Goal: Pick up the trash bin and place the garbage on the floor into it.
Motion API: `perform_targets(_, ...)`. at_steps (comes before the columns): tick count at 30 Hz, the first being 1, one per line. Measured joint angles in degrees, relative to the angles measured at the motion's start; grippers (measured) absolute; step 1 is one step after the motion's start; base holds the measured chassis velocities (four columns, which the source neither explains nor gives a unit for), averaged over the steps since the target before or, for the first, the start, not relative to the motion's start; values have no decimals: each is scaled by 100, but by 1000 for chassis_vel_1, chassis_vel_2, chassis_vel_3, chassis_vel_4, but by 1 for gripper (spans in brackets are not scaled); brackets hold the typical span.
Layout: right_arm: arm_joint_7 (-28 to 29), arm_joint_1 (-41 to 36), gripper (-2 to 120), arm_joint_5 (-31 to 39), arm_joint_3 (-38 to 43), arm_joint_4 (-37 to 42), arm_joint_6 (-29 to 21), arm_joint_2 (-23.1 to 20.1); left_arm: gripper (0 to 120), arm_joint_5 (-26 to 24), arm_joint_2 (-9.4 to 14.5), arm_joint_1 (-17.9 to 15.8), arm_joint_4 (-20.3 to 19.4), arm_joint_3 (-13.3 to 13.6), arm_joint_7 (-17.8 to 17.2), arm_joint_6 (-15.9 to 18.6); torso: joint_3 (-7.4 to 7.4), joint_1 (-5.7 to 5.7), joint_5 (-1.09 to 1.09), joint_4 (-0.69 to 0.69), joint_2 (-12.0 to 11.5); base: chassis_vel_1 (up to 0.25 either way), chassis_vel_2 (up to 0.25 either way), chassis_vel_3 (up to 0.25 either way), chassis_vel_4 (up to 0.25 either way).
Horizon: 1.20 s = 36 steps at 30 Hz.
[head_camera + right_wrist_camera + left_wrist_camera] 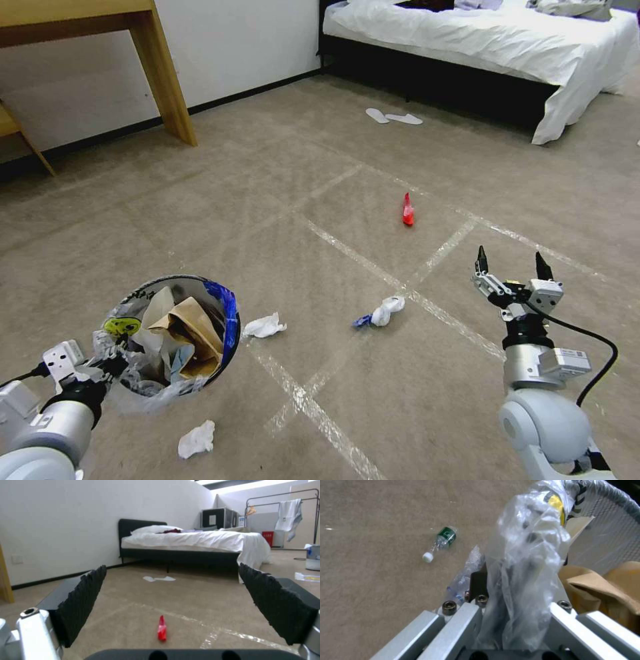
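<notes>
**Bin held up on the left, right claw spread toward the red wrapper**

The left gripper (100,363) is clamped on the rim of the small round mesh trash bin with a crinkled clear plastic liner and blue strip (227,313); the left wrist view shows its fingers pinching bunched liner film against the wire wall. The bin hangs tilted just beyond that claw, above the carpet, already holding a crumpled brown paper box (190,327) and white paper. It looks light, but the film is slippery and the grip sits at one edge, so the load could swing or slide.

The right gripper (513,263) hovers above the carpet with its jaws wide apart and nothing between them. Straight ahead of it, well apart, lies a small red plastic wrapper (407,210), soft and nearly weightless; a pinch across its narrow middle should hold. To its left, nearer, sits a crumpled white tissue with a blue scrap (383,311), and another white tissue (265,326) lies just beside the bin. Both will squash readily.
</notes>
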Motion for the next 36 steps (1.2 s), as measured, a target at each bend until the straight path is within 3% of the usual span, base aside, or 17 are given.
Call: perform_targets(36,-80,167,100,147,-151,-118,50,-53,1,-75,80,-53,103,-330,-55,2,-1,-2,1,0,0,-6,2,4,-5)
